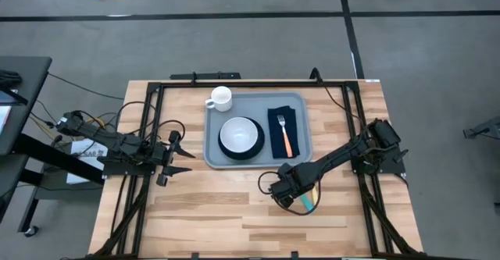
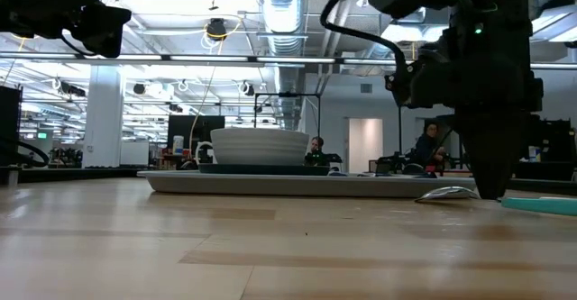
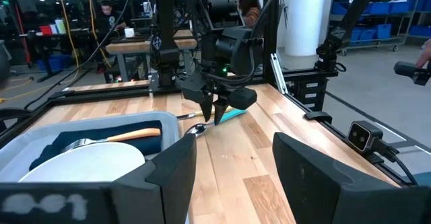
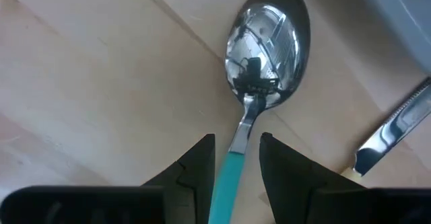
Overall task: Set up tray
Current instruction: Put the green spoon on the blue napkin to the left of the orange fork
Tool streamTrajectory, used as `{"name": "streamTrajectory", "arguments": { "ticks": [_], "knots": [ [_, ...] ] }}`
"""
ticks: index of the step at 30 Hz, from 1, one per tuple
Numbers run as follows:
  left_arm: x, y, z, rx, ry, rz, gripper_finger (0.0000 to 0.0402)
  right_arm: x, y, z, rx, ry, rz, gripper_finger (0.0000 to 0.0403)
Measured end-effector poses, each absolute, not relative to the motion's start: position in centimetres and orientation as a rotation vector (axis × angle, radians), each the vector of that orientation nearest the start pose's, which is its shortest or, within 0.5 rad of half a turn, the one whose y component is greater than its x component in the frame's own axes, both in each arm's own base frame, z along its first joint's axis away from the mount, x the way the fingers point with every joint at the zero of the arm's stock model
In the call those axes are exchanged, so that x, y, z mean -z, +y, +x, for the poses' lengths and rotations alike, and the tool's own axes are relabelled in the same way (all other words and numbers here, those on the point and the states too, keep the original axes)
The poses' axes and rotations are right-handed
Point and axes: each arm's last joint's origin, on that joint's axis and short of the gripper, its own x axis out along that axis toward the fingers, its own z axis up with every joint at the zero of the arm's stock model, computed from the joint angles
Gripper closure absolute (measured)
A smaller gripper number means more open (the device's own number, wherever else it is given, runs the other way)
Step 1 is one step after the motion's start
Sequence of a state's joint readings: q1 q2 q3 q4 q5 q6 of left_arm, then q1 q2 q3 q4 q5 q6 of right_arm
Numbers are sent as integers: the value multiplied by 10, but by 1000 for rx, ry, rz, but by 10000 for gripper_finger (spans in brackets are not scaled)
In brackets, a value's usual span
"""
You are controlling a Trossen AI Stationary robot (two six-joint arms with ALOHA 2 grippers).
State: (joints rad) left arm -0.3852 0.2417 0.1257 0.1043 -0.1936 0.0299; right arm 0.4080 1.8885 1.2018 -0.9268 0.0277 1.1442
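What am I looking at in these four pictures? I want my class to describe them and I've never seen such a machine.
It is a robot with two dark arms at a wooden table, each ending in a two-finger pincer. One picture looks down from above, one level across the table, and two from the wrists. A grey-blue tray holds a white bowl on a dark plate, and a fork on a navy napkin; a white mug sits at its corner. The right pincer straddles a teal-handled spoon lying beside a knife. The left pincer waits open.
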Motion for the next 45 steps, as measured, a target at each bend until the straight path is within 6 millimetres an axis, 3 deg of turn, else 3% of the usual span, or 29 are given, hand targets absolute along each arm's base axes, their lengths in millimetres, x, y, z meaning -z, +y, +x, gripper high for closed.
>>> {"name": "streamTrajectory", "arguments": {
  "ticks": [32, 40, 45],
  "knots": [
    [-197, -36, 104, 192, 9, 33, 214, -148, 117, 303, 616, 1512, 537, 294],
    [-197, -36, 104, 192, 9, 33, 214, -130, 117, 296, 599, 1484, 625, 298],
    [-197, -36, 104, 192, 8, 33, 214, -126, 117, 294, 603, 1477, 649, 323]
  ]
}}
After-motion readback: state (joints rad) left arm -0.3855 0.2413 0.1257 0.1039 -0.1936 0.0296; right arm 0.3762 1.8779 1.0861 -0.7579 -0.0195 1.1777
